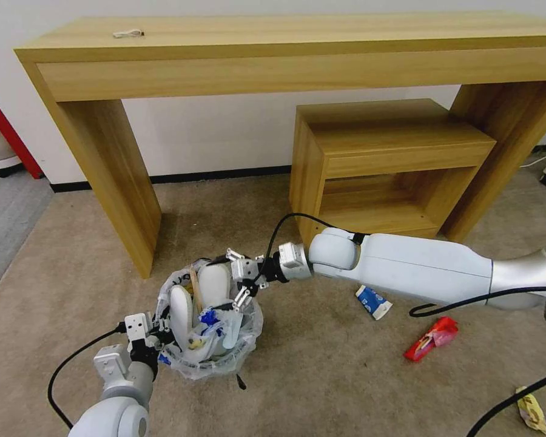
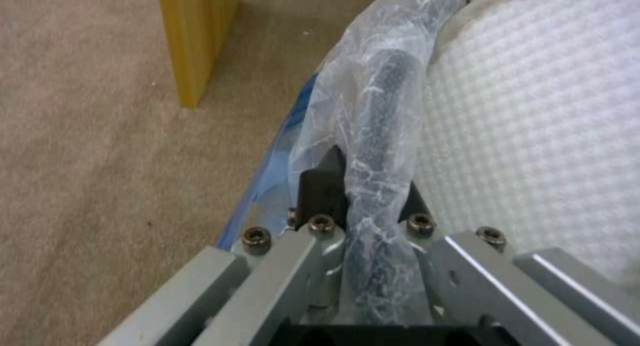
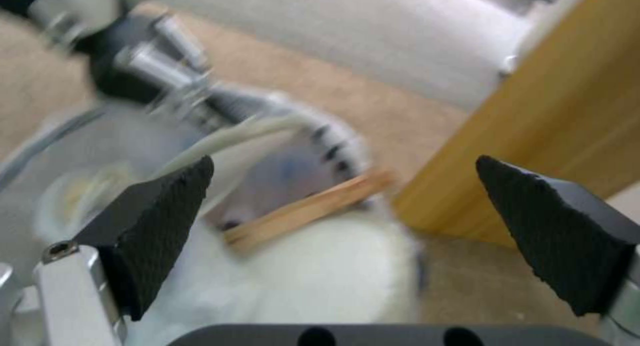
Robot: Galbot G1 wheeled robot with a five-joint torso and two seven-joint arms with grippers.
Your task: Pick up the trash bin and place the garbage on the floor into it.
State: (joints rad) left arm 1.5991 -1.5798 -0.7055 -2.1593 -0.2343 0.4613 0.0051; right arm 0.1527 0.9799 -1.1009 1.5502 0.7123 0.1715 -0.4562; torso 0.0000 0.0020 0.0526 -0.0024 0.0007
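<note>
Here the left gripper (image 1: pixel 158 332) is clamped on the near rim of the trash bin (image 1: pixel 249 340), which sits on the carpet (image 1: pixel 321 376) beside the leg of the wooden desk (image 1: pixel 285 54). The left wrist view shows what the head view cannot: the black rim (image 2: pixel 383 151), wrapped in the clear crinkled bag (image 2: pixel 333 111), runs straight between the closed fingers (image 2: pixel 320 191), with a white slipper (image 2: pixel 533 126) just inside the rim.

The right gripper (image 1: pixel 241 278) hovers over the far side of the bin, jaws spread wide and holding nothing. From the right wrist view, the wooden stick (image 3: pixel 307 211) and a white slipper (image 3: pixel 320 281) lie directly below the gap between the black pads (image 3: pixel 160 226) (this view is blurred). The head view shows two white slippers (image 1: pixel 182 309) standing on end in the bin, with blue litter between them and the right jaws.

Well away from both grippers, on the carpet, lie a blue-white carton (image 1: pixel 373 301), a red wrapper (image 1: pixel 432 338) and a yellow wrapper (image 1: pixel 532 411). Print on these items and on the bag cannot be read.
</note>
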